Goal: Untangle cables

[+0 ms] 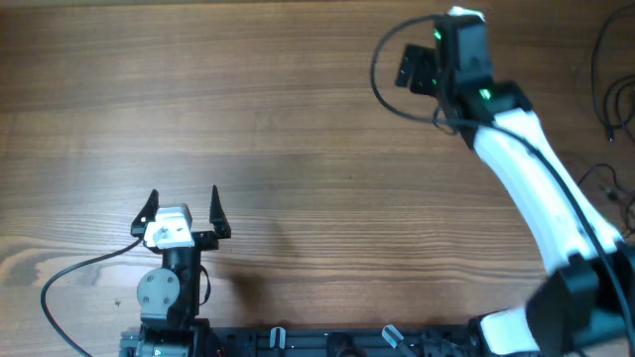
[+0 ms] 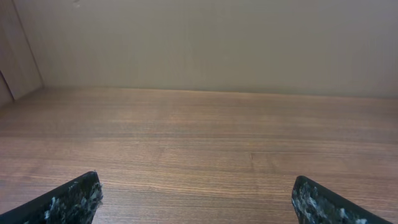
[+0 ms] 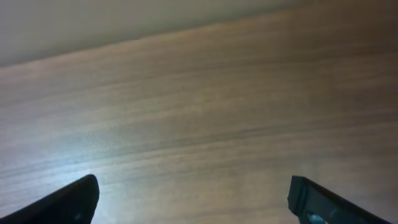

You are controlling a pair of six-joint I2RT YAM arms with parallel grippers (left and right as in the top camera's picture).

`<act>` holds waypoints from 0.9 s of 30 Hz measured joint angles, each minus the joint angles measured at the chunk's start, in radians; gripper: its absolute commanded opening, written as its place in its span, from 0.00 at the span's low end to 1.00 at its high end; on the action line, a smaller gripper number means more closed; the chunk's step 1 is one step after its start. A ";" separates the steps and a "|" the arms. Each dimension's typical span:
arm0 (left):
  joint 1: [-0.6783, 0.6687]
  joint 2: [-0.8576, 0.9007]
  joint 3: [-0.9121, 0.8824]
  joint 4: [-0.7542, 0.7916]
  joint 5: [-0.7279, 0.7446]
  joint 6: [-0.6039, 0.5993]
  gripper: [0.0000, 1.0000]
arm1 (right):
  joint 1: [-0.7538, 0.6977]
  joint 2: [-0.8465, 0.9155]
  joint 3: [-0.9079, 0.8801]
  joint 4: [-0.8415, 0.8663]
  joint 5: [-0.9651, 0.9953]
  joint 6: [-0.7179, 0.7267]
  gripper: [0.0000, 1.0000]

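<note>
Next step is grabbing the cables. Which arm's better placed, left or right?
Right. The cables lie at the table's right edge, on its side. The right gripper is open and empty; the left gripper sits far across the table.

Tabletop (image 1: pixel 298 149): brown wood-grain surface, the grain running side to side in the overhead view, with a darker knotty patch at the near left corner. Matte, with a soft sheen in the right wrist view. Far edge meets a plain pale wall (image 2: pixel 205 43) in the left wrist view. Lying on it: cables (image 1: pixel 598 79), thin and black, loose at the far right edge in curving strands, partly cut off by the frame; ends too small to make out. The thicker black lead (image 1: pixel 62 276) looped over the near left corner is the left arm's own cable. A dark rail (image 1: pixel 327 342) runs along the near edge.
</note>
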 measured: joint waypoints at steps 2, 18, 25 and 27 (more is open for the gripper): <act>0.000 0.000 0.000 0.000 0.000 0.000 1.00 | -0.002 -0.079 -0.090 0.070 0.001 0.004 1.00; 0.000 -0.001 0.000 0.000 0.000 0.000 1.00 | -0.002 -0.732 -0.840 0.526 0.001 0.011 1.00; 0.000 -0.001 0.000 0.000 0.000 0.000 1.00 | -0.035 -0.967 -1.043 0.560 -0.012 0.011 1.00; 0.000 -0.001 0.000 0.000 0.000 0.000 1.00 | -0.057 -1.013 -1.076 0.562 -0.026 0.011 1.00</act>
